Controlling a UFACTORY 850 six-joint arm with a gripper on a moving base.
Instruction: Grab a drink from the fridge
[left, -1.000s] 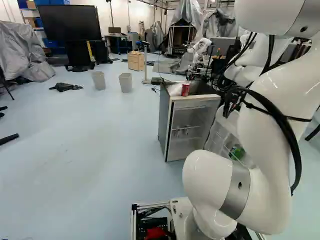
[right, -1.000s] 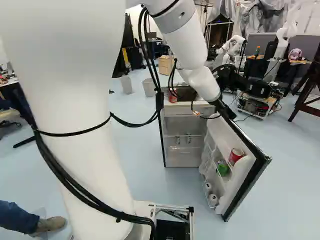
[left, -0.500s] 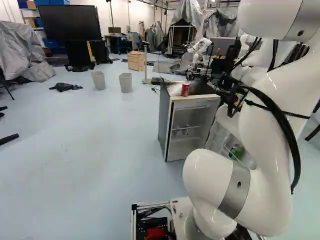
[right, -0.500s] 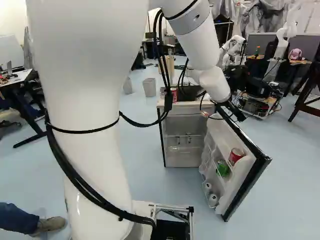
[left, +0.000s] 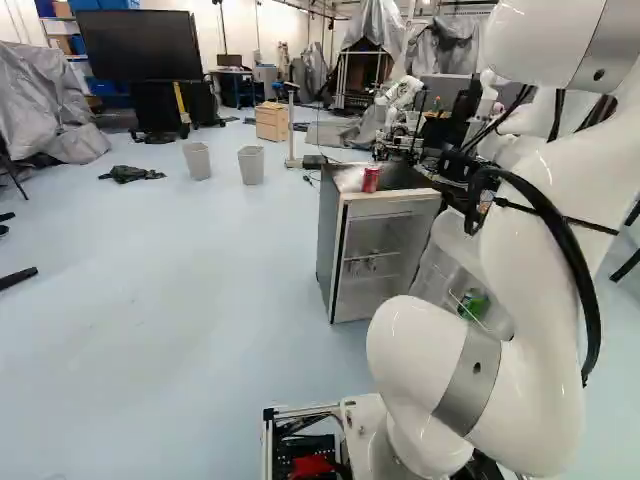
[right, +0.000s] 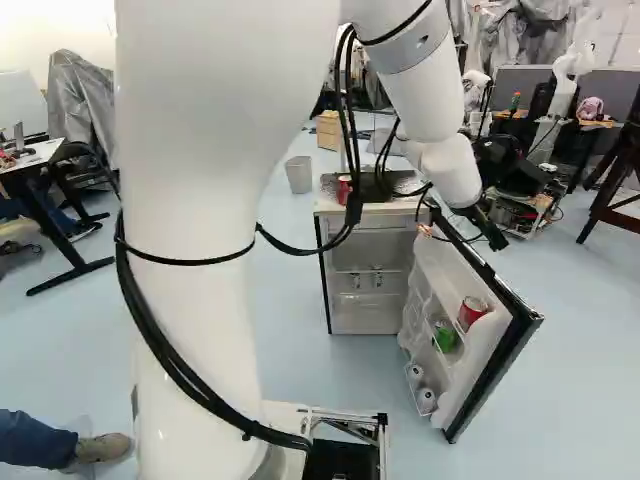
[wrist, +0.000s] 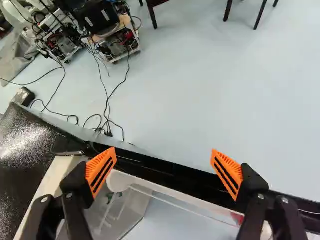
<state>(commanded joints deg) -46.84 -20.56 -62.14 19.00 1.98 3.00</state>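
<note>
At the top of the door in the right base view is my gripper. In the wrist view the gripper is open, nothing gripped, with the black edge of the open fridge door running beneath and between its fingers. The fridge has a red can on top. Its door holds another red can, a green can and two pale cans lower down. Small cans stand on an inner shelf. Part of the door's racks is hidden by my arm in the left base view.
Another robot stands behind the fridge. A wheeled cart with equipment and loose cables are beyond the door. Two bins stand farther back. A person's leg shows near the arm's base.
The arm has swung to the right in the right base view, carrying the gripper along the top of the door. The base, the fridge and the cans have not moved.
</note>
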